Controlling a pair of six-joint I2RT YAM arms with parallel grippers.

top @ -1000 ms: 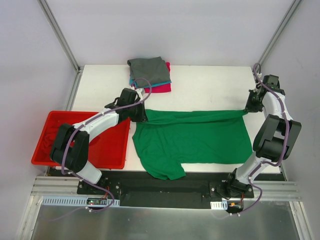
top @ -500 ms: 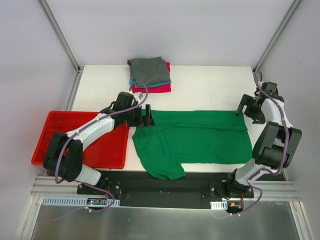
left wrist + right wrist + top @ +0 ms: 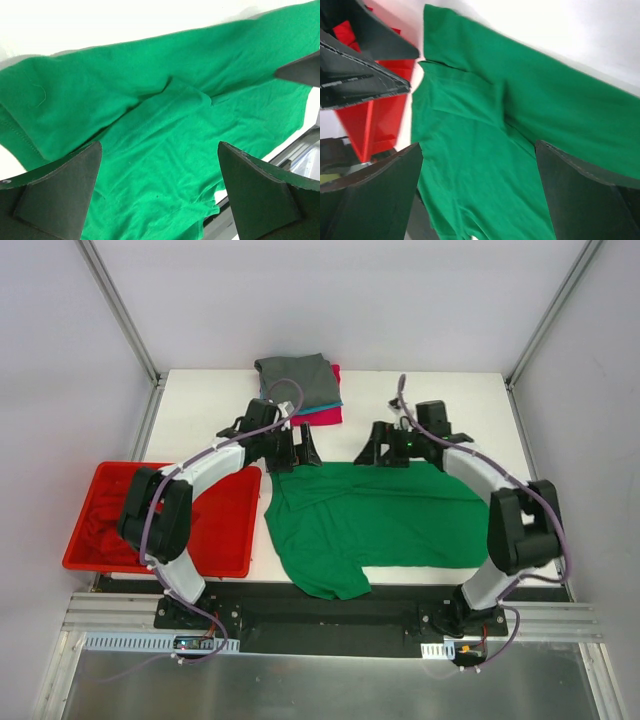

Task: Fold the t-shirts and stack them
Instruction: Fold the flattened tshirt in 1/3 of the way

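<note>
A bright green t-shirt (image 3: pixel 390 520) lies spread on the white table, one sleeve hanging toward the near edge. At the back stand folded t-shirts (image 3: pixel 298 380), grey on top of teal and magenta. My left gripper (image 3: pixel 298 453) hovers open over the green shirt's far left corner. My right gripper (image 3: pixel 377 454) hovers open over the far edge near the middle. In the left wrist view the open left gripper (image 3: pixel 159 150) has only green cloth (image 3: pixel 165 125) below it. The right wrist view shows the same for the right gripper (image 3: pixel 479 147) above the cloth (image 3: pixel 485 150).
A red plastic bin (image 3: pixel 215 530) sits at the table's left, with red cloth (image 3: pixel 95 515) in it; it also shows in the right wrist view as the red bin (image 3: pixel 370 125). Metal frame posts stand at the back corners.
Both grippers have opened and let go of the green shirt's far edge. My right arm swung inward along that edge toward the middle. The shirt now lies slack on the table.
</note>
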